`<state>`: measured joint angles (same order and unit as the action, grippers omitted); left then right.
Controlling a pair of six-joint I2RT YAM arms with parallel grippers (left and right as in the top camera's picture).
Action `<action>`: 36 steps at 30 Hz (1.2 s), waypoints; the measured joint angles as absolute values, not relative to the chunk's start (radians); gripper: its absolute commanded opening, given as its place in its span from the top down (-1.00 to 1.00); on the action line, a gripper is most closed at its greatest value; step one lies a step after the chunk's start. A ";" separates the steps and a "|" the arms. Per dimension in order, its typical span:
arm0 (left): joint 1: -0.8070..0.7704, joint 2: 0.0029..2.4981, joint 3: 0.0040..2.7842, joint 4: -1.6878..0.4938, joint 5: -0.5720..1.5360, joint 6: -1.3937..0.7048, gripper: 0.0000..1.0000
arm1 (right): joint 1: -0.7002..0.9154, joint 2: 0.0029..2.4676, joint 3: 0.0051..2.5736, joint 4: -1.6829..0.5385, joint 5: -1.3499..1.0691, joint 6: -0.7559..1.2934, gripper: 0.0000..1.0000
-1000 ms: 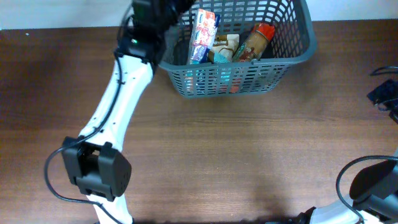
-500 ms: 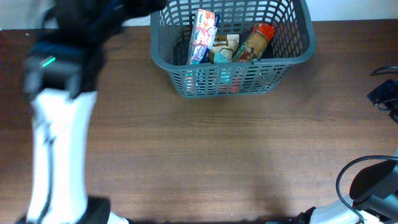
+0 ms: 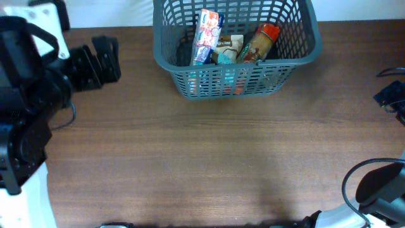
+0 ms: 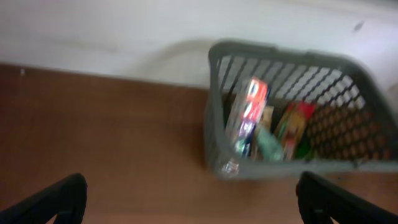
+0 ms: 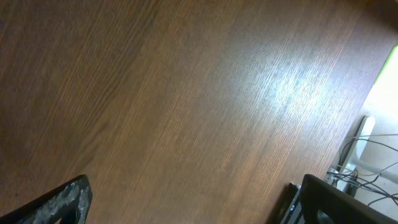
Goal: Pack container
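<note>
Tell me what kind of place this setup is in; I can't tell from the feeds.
Most likely a lab or test bench, not a shop or kitchen: a bare wood-grain table against a plain white wall, loose cables past its edge, and one grey basket holding a few packets.

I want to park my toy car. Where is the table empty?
The wide bare wood of the table in front of the basket, between the left gripper and the cables at the right edge, is free. Inside the basket is crowded with packets and a bottle.
</note>
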<state>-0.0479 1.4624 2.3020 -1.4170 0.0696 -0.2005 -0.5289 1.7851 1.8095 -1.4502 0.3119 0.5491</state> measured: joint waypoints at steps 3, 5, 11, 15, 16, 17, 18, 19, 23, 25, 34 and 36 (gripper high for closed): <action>-0.048 1.462 2.302 -1.524 0.070 -0.189 -0.99 | -0.529 1.785 1.810 -1.449 0.312 0.550 -0.98; -0.048 1.459 2.302 -1.600 0.075 -0.182 -0.99 | -0.529 1.785 1.810 -1.449 0.311 0.550 -0.98; -0.048 1.384 2.283 -1.682 0.090 -0.175 -0.99 | -0.529 1.785 1.810 -1.450 0.312 0.550 -0.98; -0.048 1.214 2.176 -1.681 0.094 -0.175 -0.98 | -0.529 1.785 1.810 -1.450 0.311 0.550 -0.97; -0.048 1.172 2.133 -1.682 0.094 -0.175 -0.99 | -0.529 1.785 1.810 -1.450 0.312 0.548 -0.98; -0.048 1.135 2.092 -1.683 0.093 -0.175 -0.99 | -0.529 1.785 1.810 -1.450 0.312 0.550 -0.98; -0.048 1.087 2.036 -1.681 0.092 -0.175 -0.98 | -0.529 1.785 1.810 -1.450 0.312 0.549 -0.98; -0.048 1.048 1.987 -1.680 0.091 -0.175 -0.98 | -0.529 1.785 1.810 -1.450 0.311 0.549 -0.98; -0.048 0.905 1.732 -1.625 0.085 -0.180 -0.99 | -0.529 1.785 1.810 -1.450 0.312 0.550 -0.98; -0.048 0.849 1.595 -1.569 0.084 -0.213 -0.99 | -0.529 1.785 1.810 -1.450 0.312 0.550 -0.98; -0.048 0.781 1.239 -1.500 0.077 -0.368 -0.99 | -0.529 1.785 1.810 -1.450 0.312 0.550 -0.98; -0.048 0.781 1.212 -1.503 0.077 -0.375 -0.99 | -0.529 1.785 1.810 -1.450 0.312 0.550 -0.98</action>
<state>-0.0479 0.7807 1.2121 -1.5028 0.0772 -0.3752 -0.5289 1.7851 1.8095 -1.4498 0.3119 0.5499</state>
